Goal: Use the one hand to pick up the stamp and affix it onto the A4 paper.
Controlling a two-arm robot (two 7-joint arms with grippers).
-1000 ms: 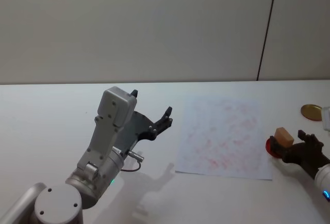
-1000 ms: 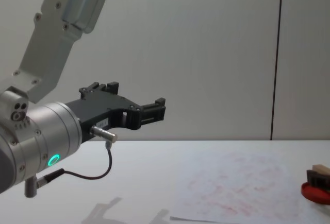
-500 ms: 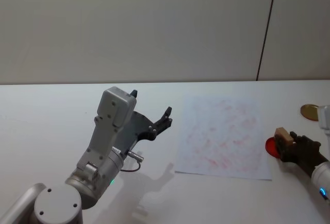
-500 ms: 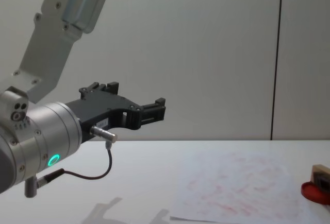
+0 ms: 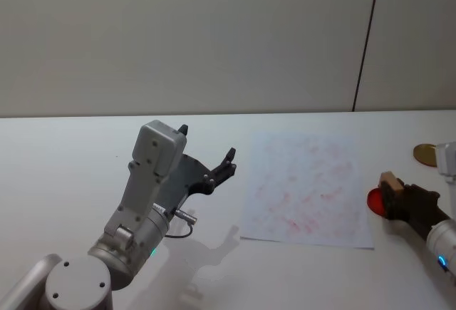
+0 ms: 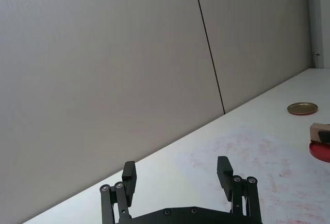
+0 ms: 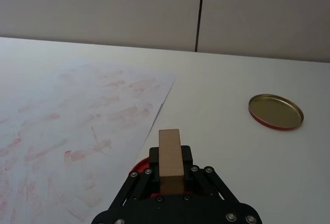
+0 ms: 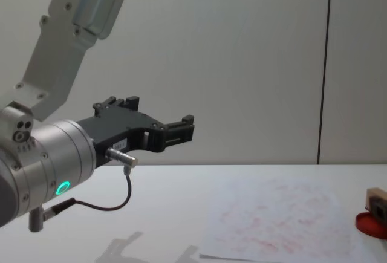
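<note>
Right hand (image 5: 399, 199) clamped on upright stamp (image 7: 170, 154) beside ink pad (image 5: 374, 202); needs short leftward carry onto A4 paper (image 5: 306, 189). Left hand (image 5: 208, 145) open, parked.

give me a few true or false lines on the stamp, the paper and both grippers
1. The right gripper holds the stamp. True.
2. The stamp is pressed onto the paper. False: it is off the sheet, by the red ink pad at the paper's right edge.
3. The left gripper is open and holds nothing. True.
4. The gold lid lies on the paper. False: it lies on the table, apart from the sheet.
</note>
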